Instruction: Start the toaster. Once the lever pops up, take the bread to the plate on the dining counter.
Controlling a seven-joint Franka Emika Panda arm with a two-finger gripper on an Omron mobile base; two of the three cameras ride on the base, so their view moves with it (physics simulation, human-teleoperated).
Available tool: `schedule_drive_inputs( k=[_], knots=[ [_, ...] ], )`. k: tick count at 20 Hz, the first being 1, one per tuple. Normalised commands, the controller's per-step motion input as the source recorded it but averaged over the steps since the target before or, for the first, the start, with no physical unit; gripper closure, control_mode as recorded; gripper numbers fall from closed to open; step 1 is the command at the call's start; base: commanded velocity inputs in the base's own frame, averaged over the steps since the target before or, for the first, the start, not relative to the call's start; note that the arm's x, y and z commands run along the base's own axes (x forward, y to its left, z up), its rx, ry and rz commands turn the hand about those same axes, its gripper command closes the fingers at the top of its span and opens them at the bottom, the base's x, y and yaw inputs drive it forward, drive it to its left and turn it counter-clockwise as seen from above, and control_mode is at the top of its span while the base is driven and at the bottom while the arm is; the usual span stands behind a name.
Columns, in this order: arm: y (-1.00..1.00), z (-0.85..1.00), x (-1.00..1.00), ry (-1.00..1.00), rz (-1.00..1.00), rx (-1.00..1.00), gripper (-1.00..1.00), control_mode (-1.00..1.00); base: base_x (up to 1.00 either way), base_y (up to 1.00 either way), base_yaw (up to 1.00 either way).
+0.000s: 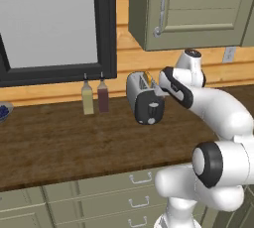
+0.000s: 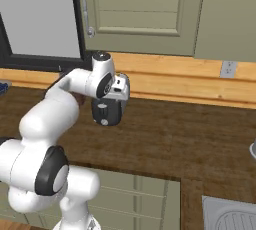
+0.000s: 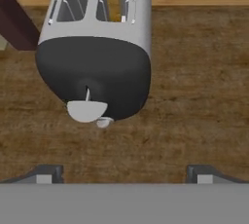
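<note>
The gripper (image 3: pixel 124 173) hangs wide open above the toaster's (image 1: pixel 144 98) black end on the drawer counter (image 1: pixel 54 142); descending off-line, I reckon, it could miss the lever (image 3: pixel 87 110), striking the knob.

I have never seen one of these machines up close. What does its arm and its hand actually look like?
The arm is made of smooth, glossy white rounded segments, like fat tubes, linked by dark black bands at the joints. No cables or markings show on it. The white hand has a boxy body with darker patches, and ends in two small dark grey finger tips set wide apart.
</note>
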Motion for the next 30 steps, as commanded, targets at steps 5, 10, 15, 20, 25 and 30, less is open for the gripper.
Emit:
schedule_drive_inputs(
  k=[5,10,15,20,25,30],
  knots=[
    [0.05,0.0,0.46,0.0,0.0,0.0,-1.0,-1.0,0.0,0.0,0.0],
    [0.03,-0.03,0.36,0.0,0.0,0.0,-1.0,-1.0,0.0,0.0,0.0],
    [0.0,-0.06,0.07,0.0,0.0,0.0,-1.0,-1.0,0.0,0.0,0.0],
    [0.0,-0.26,0.0,0.0,0.0,0.0,-1.0,-1.0,0.0,0.0,0.0],
    [0.0,-0.28,0.0,0.0,0.0,0.0,-1.0,-1.0,0.0,0.0,0.0],
    [0.0,-0.36,0.0,0.0,0.0,0.0,-1.0,-1.0,0.0,0.0,0.0]
  ],
)
